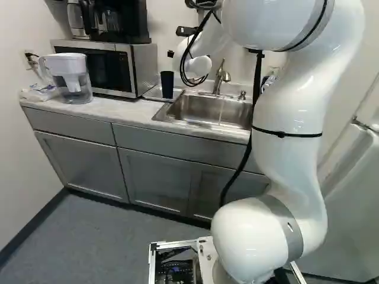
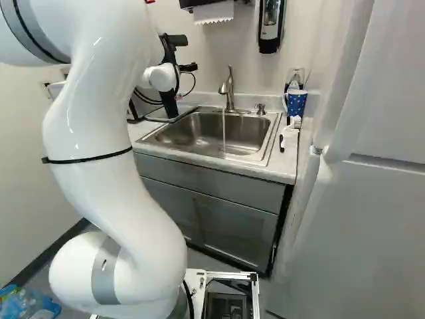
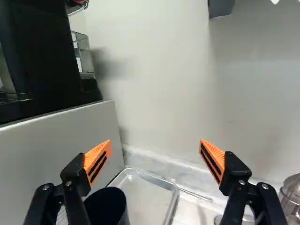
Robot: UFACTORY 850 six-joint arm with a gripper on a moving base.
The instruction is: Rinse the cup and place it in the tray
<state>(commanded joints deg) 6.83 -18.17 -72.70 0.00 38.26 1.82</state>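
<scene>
White arm point(image 1: 290, 100) curving up the right of the left base view, wrist at upper middle, gripper point(image 1: 171, 54) spread wide (orange pads well apart), dark cup point(image 1: 167, 84) below.

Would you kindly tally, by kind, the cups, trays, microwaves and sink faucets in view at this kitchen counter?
Cups: 2, a black cup and a blue dotted cup
Tray: 1
Microwave: 1
Sink faucet: 1
Total: 5
</scene>
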